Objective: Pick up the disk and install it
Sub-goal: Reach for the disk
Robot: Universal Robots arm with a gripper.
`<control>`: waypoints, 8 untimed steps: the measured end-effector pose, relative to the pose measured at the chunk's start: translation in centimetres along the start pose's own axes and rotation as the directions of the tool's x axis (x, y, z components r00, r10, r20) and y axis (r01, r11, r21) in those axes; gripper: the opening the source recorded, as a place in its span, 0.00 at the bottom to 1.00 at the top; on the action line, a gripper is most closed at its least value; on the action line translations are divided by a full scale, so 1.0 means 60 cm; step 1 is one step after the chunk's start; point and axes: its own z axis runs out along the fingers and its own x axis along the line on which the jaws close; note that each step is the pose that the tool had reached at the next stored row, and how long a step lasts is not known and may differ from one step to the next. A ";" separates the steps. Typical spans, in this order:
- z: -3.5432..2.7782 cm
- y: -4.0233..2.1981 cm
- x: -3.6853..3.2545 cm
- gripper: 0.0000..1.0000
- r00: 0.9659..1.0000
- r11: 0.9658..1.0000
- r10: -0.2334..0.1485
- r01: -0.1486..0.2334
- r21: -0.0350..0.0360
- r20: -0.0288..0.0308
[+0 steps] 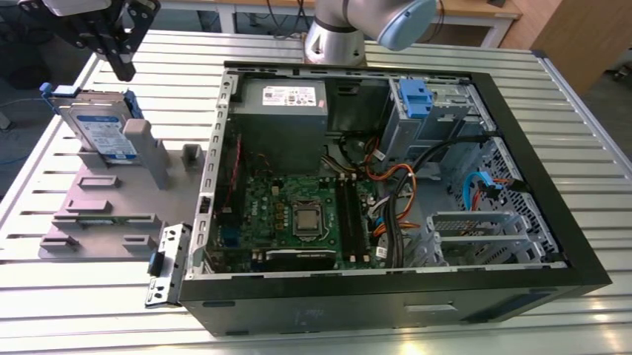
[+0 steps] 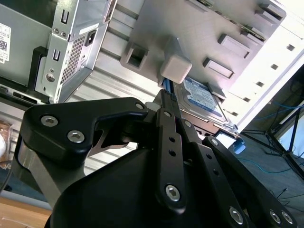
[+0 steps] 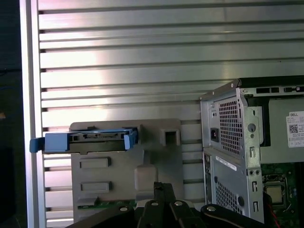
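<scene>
- The slatted metal table (image 1: pixel 99 310) carries everything.
- The open computer case (image 1: pixel 395 305) lies on it. Its grey drive cage (image 1: pixel 439 118) sits in the near corner, toward the exterior view's right.
- A grey holder (image 1: pixel 109 214) lies just beside the case, outside it, at the exterior view's left.
- The disk (image 1: pixel 99 129) is in this holder, not yet picked up and well apart from the drive cage. It stands on edge and leans a little, with the label face visible in the exterior view. In the first wrist view the disk (image 3: pixel 97 141) is seen edge-on, as a long blue bar, so its upper edge is what faces the arm. In the second wrist view the disk (image 2: pixel 202 97) shows its label beyond the fingers.
- The gripper (image 1: pixel 124 72) hangs above the disk, apart from it, so the disk lies below the fingertips.
- In both wrist views the gripper (image 2: pixel 166 95) (image 3: pixel 163 186) seems closed, the fingers close together, though the angle is poor. It holds nothing and touches nothing.
</scene>
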 end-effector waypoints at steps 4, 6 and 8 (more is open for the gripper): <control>0.000 0.000 0.002 0.11 1.000 1.000 0.000 0.000 0.000 0.000; 0.000 0.000 0.003 0.11 1.000 1.000 0.000 0.000 0.000 0.000; 0.000 0.000 0.003 0.11 1.000 1.000 0.000 0.000 0.000 0.000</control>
